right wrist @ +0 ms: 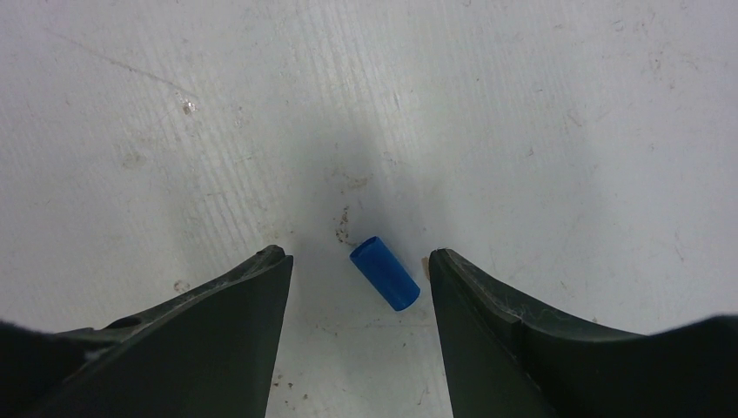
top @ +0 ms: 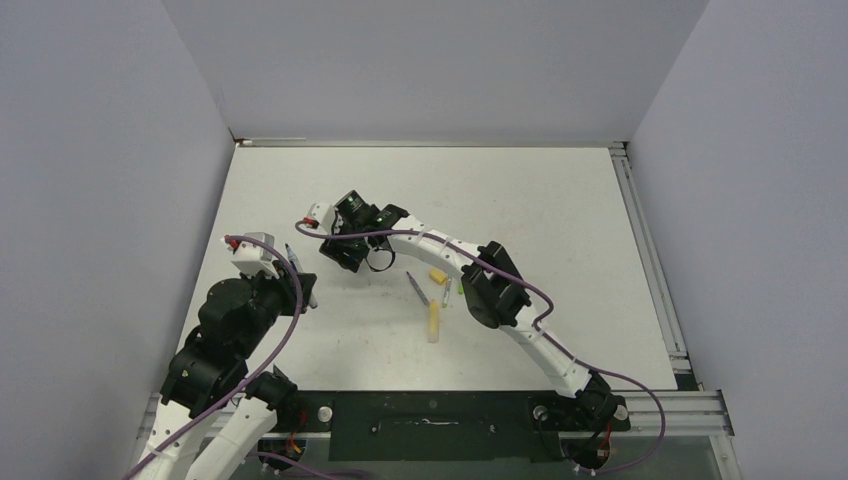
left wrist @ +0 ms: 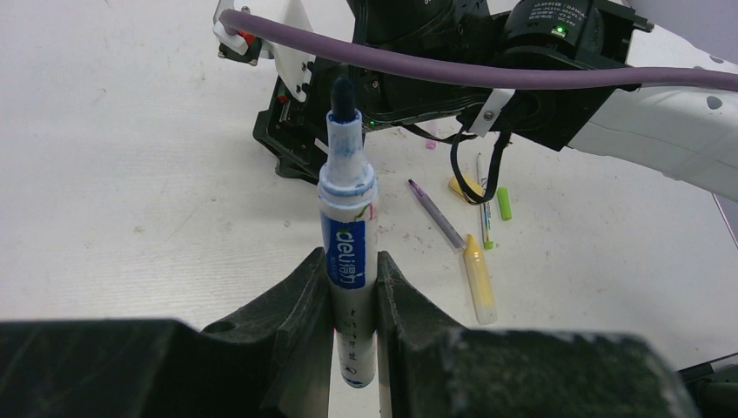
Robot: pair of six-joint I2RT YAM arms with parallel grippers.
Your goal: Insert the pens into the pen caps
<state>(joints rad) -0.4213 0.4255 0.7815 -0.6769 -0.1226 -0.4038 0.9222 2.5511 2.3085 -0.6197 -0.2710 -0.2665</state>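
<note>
Blue cap within right end effector

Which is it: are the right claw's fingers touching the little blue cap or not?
Apart. The right wrist view shows the blue cap lying between the right gripper's fingers, with bare table visible on both sides of it.

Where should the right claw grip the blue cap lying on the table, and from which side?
Grip the blue cap across its curved sides at mid-length, coming down at a slant from above. It lies flat on the table, angled inside the open right claw, so a wrist turn would likely square its fingers to it.
</note>
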